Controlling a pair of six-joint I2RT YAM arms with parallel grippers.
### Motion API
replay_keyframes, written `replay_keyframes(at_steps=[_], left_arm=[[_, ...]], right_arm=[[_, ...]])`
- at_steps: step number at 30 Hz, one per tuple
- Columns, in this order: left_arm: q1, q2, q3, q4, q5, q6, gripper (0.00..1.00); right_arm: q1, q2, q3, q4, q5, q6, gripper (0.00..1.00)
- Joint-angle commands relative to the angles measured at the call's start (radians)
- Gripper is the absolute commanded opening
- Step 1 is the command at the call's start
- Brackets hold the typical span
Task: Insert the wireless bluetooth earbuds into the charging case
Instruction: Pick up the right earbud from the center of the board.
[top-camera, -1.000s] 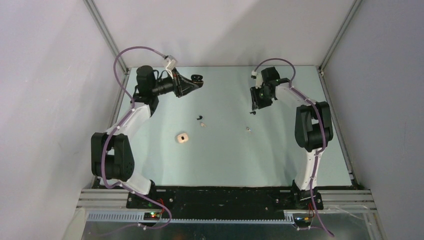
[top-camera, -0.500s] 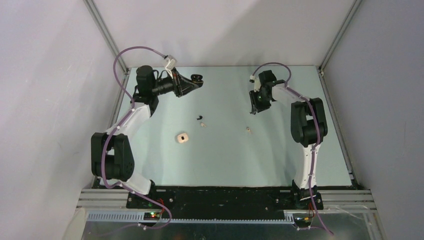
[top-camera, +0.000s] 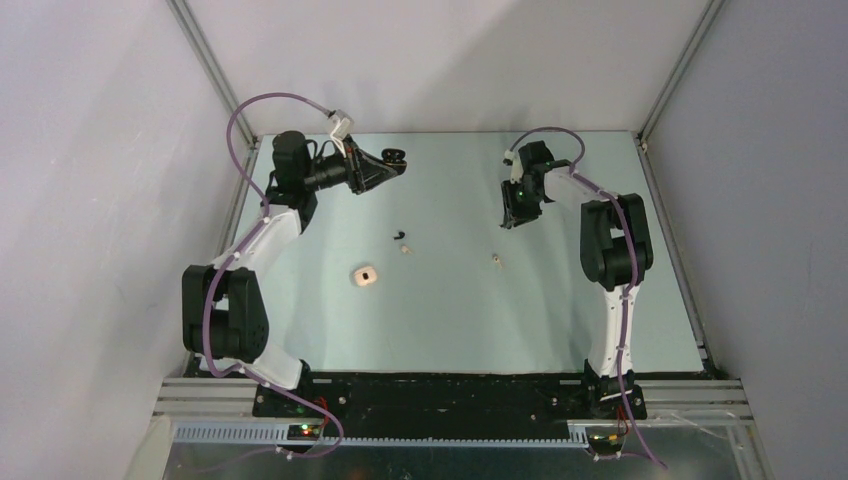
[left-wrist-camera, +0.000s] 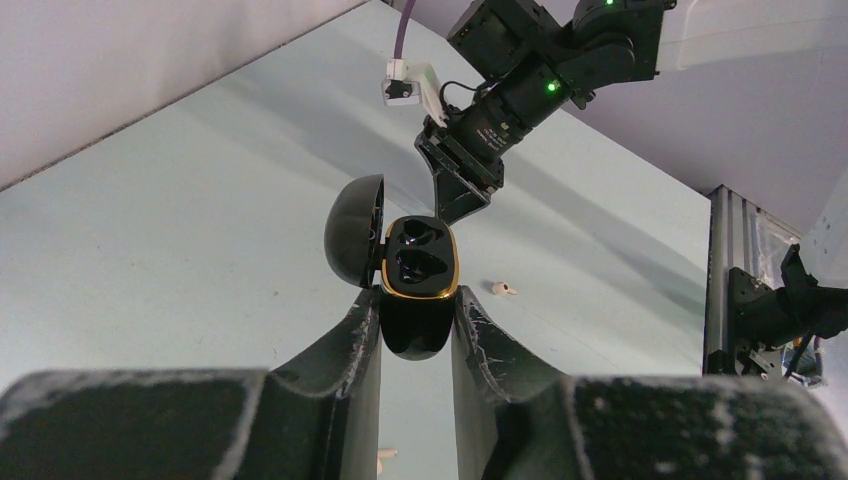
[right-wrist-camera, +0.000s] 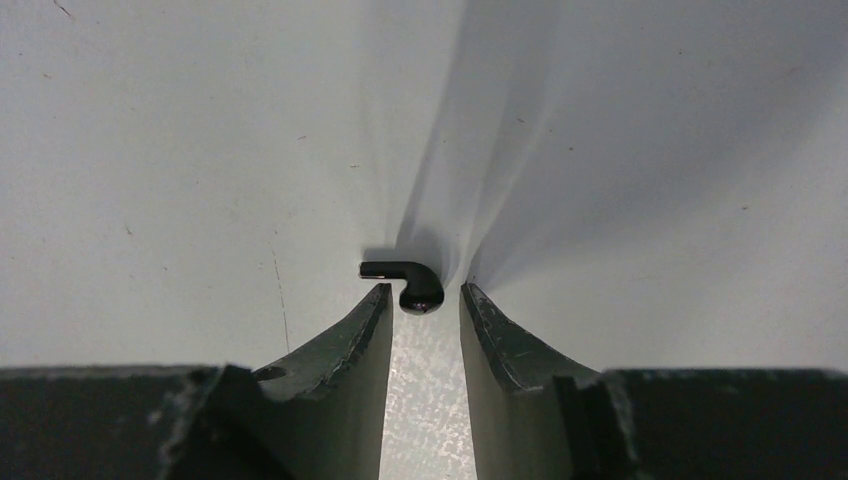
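My left gripper (top-camera: 390, 163) is shut on an open black charging case (left-wrist-camera: 418, 290) with a gold rim, lid (left-wrist-camera: 355, 243) swung left, both sockets empty, held above the far half of the table, left of centre. My right gripper (top-camera: 509, 222) points down at the table. In the right wrist view a black earbud (right-wrist-camera: 412, 285) lies between its fingertips, jaws narrowly apart with a small gap on each side. A second black earbud (top-camera: 400, 236) and a cream earbud (top-camera: 406, 250) lie mid-table. Another cream earbud (top-camera: 496, 259) lies nearer the right arm and shows in the left wrist view (left-wrist-camera: 503, 289).
A small open cream case (top-camera: 365, 276) sits on the table left of centre. Grey walls and metal frame rails (top-camera: 210, 70) border the table. The right arm's wrist (left-wrist-camera: 500, 110) faces my left wrist camera.
The right arm has folded in, its elbow moving left and back, and the gripper has settled slightly lower over the black earbud. The left arm has not moved.
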Motion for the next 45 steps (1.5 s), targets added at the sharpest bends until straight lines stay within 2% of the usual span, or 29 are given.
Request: replay_keyframes(at_steps=[1, 14, 19, 27, 45], left_arm=[[0.008, -0.027, 0.008, 0.035, -0.006, -0.012, 0.00], [0.008, -0.029, 0.002, 0.035, -0.009, -0.011, 0.00], [0.007, -0.027, 0.004, 0.036, -0.006, -0.011, 0.00], [0.009, -0.023, 0.005, 0.035, -0.003, -0.008, 0.00], [0.008, -0.014, 0.011, 0.035, 0.002, -0.007, 0.00]], right_arm=[[-0.005, 0.015, 0.046, 0.012, -0.018, 0.016, 0.35], [-0.004, 0.030, 0.048, 0.020, -0.040, 0.002, 0.29], [-0.004, 0.023, 0.042, 0.017, -0.037, 0.002, 0.32], [-0.002, 0.015, 0.027, 0.020, -0.037, -0.023, 0.28], [0.005, 0.009, 0.019, 0.002, -0.037, -0.058, 0.31]])
